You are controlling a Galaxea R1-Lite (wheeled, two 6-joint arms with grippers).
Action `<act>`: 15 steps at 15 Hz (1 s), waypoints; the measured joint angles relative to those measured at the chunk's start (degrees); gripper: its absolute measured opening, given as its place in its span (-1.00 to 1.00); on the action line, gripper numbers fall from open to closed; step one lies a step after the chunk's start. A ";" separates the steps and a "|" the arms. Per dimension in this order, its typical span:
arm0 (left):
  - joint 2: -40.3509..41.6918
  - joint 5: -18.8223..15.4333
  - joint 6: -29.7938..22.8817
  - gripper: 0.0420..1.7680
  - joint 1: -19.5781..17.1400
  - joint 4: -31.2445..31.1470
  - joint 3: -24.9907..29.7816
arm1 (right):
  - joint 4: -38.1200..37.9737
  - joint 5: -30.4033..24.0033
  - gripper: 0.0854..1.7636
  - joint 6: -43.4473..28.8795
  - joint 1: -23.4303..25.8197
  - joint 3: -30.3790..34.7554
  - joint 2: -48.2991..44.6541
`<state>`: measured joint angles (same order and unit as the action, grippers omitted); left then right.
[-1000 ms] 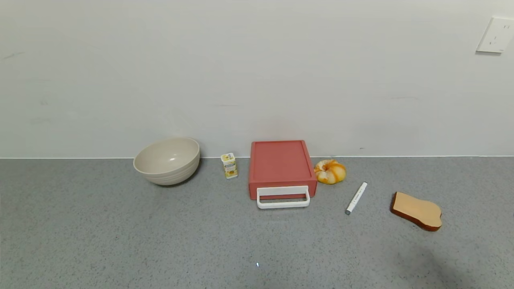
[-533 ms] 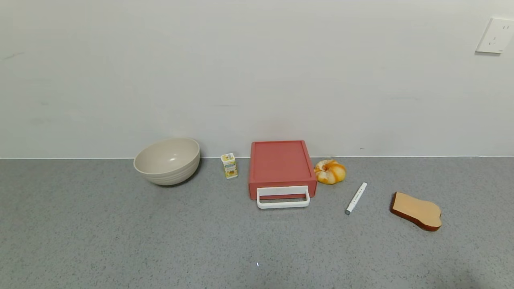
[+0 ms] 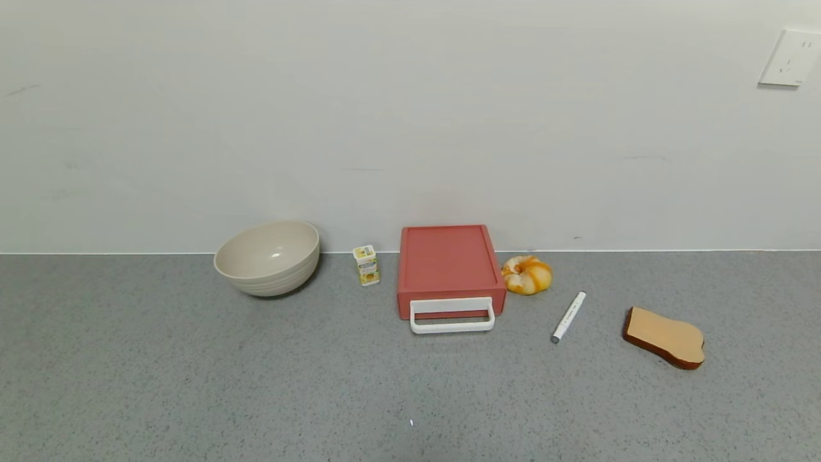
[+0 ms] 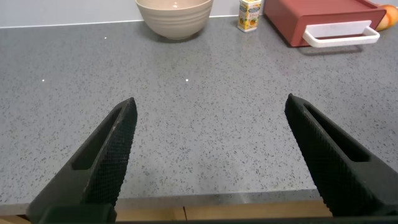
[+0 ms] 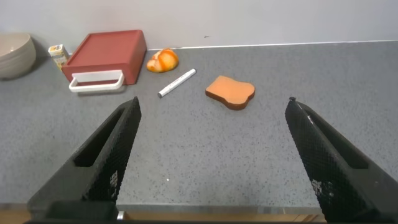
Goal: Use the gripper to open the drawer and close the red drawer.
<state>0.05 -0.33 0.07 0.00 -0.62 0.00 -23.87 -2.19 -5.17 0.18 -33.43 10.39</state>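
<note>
Your coral-red plastic drawer (image 3: 451,269) is shut, white loop handle (image 3: 452,316) out front | left tool (image 4: 208,155) wide open, empty, well short of it | right tool (image 5: 211,152) likewise.

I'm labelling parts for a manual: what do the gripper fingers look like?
Left gripper and right gripper look alike: two black, tapering, pointed fingers each, with finely ridged inner faces and a recessed slot on the outer side. No cables, markings or arm links show.
</note>
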 joint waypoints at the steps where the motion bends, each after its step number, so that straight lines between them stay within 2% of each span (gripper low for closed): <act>1: 0.00 -0.02 0.00 0.94 0.00 0.02 0.00 | 0.72 -0.04 0.94 1.04 -0.18 2.21 -2.18; 5: 0.00 -0.02 -0.02 0.94 0.00 0.00 0.00 | 10.97 0.24 0.94 6.60 -0.21 13.69 -8.41; 11: 0.00 -0.02 -0.02 0.94 0.00 0.00 0.00 | 26.59 0.38 0.94 8.63 -0.18 29.88 -10.36; 15: 0.00 -0.02 -0.02 0.94 0.00 0.00 0.00 | 23.74 0.49 0.94 7.47 -0.18 33.16 -10.39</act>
<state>0.05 -0.35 0.05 0.00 -0.62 0.00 -0.13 -1.71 2.30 0.00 -0.27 0.00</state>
